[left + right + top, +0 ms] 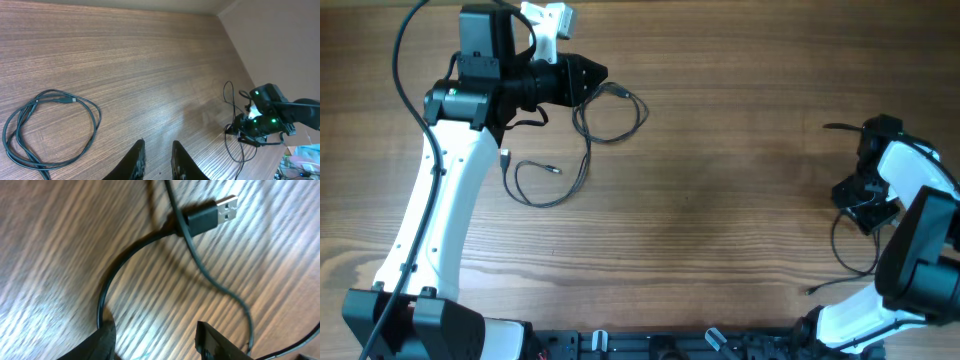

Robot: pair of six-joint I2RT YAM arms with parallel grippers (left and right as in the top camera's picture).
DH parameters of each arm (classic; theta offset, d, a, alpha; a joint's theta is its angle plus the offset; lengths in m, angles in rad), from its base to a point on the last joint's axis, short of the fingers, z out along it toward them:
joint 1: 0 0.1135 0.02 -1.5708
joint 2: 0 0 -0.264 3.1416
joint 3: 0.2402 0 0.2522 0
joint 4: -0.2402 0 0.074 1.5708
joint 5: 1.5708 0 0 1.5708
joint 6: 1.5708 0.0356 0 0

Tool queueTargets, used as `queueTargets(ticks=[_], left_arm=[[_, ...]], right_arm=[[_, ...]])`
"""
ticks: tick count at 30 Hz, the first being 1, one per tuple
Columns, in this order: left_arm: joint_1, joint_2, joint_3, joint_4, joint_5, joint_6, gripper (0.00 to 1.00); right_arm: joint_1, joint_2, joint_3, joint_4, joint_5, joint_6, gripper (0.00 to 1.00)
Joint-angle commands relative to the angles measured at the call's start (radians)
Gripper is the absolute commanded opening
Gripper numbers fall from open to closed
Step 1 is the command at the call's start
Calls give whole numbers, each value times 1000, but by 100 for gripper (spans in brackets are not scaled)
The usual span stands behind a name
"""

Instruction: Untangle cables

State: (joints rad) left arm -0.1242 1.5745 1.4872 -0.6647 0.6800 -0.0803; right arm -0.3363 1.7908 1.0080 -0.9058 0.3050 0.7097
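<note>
Cables (588, 155) lie in two groups on the worktop (740, 150), one by each arm.

Right gripper (157, 341): its fingers stand apart, low over the wood, with nothing clamped between them. A cord (103, 295) curves up from beside the finger at 7 o'clock to a USB plug (212, 214) at 1 o'clock. A thinner strand (220, 287) crosses it just behind the plug and runs down toward 5 o'clock.

Left gripper (157, 159): the fingers are nearly together with a slim gap, holding nothing, over bare wood. Its loose coil (97, 117) sits well off at 9 o'clock (in the overhead view the loops spread toward 5 o'clock of that gripper).

What could go wrong, as I judge it:
- Closing the right gripper near the crossing could pinch both strands at once, so a pull would drag them together and tighten the crossing.
- The finger beside the cord could snag it on a lift.
- On the left, tugging one loop could cinch its overlapping neighbour instead of freeing it.
</note>
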Motion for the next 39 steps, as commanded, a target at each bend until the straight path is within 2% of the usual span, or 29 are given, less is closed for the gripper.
queueTargets(ticks=[1, 11, 21, 29, 39], left_arm=[[2, -4, 11, 3, 19, 20, 19], [2, -4, 11, 4, 19, 20, 19], [2, -4, 11, 3, 19, 20, 19], [2, -4, 11, 4, 31, 20, 19], [2, -4, 11, 4, 31, 24, 19]], right_arm=[[8, -104, -13, 4, -51, -5, 54], [8, -151, -13, -18, -18, -3, 55], [8, -145, -23, 53, -89, -63, 55], [8, -145, -68, 64, 11, -20, 56], [8, -130, -68, 87, 64, 15, 67]])
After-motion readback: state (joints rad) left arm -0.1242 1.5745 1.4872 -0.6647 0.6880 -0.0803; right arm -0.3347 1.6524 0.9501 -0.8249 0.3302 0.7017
